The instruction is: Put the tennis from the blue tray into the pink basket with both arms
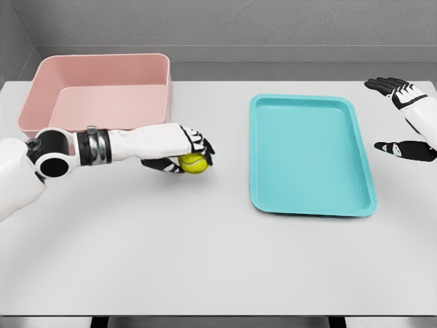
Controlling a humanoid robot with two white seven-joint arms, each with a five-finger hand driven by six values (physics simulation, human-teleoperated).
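A yellow-green tennis ball [193,163] is held in my left hand [186,155], whose fingers curl around it above the white table, between the basket and the tray. The pink basket [41,89] stands at the back left, behind my left forearm. The blue tray [311,198] lies right of centre with nothing in it. My right hand [401,116] hovers at the right edge beyond the tray, fingers spread and holding nothing.
The white table [205,260] stretches wide in front of both objects. A grey wall runs behind the table's far edge.
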